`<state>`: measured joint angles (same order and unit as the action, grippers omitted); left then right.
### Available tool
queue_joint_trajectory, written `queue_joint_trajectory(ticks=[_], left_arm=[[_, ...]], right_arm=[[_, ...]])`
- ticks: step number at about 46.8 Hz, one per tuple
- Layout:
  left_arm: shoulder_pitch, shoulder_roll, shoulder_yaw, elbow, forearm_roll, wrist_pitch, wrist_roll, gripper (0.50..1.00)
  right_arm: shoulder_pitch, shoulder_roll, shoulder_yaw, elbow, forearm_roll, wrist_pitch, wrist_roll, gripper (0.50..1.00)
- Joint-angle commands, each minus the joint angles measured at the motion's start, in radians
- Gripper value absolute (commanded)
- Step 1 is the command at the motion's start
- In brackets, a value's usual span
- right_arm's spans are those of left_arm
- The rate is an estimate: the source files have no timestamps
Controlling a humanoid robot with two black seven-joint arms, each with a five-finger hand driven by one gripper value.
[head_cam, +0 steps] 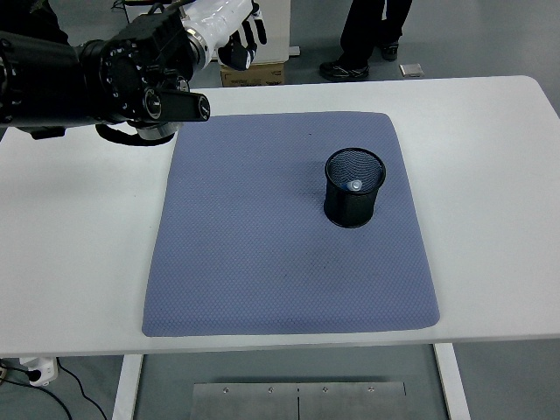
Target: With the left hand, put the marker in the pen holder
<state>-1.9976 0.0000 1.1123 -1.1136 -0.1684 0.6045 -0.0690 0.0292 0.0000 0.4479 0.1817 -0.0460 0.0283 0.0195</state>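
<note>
I count one black mesh pen holder (pixel 354 199) standing upright on the right half of one blue-grey mat (pixel 262 262); inside it I see one marker (pixel 355 186), only its pale end showing near the cup's middle; the marker is in the holder, not in any hand. The mat lies flat on the white table (pixel 490 175) with bare tabletop on every side; nothing else rests on the mat, and nothing stands between the arm and the cup.

I see one arm, the left, black and bulky, coming in from the upper left edge; its white left hand (pixel 229 26) is at the top of the view, beyond the table's far edge and well apart from the holder; the dark-tipped fingers (pixel 248 28) look loosely relaxed and hold nothing.

Past the far edge I make out one brown cardboard box (pixel 254 73) on the floor just under the hand; a person's legs (pixel 372 31) in dark trousers stand at the top right; one small flat object lies on the floor beside the shoes, too small to identify; a white power strip (pixel 35 369) lies under the table's near left corner.
</note>
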Motion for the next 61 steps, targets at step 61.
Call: queue_joint_trajectory(ticks=[61], left_arm=[[0.111, 0.244, -0.08, 0.135, -0.278, -0.446, 0.0, 0.5]], right_arm=[[0.0, 0.0, 0.0, -0.001, -0.002, 0.001, 0.0, 1.0]])
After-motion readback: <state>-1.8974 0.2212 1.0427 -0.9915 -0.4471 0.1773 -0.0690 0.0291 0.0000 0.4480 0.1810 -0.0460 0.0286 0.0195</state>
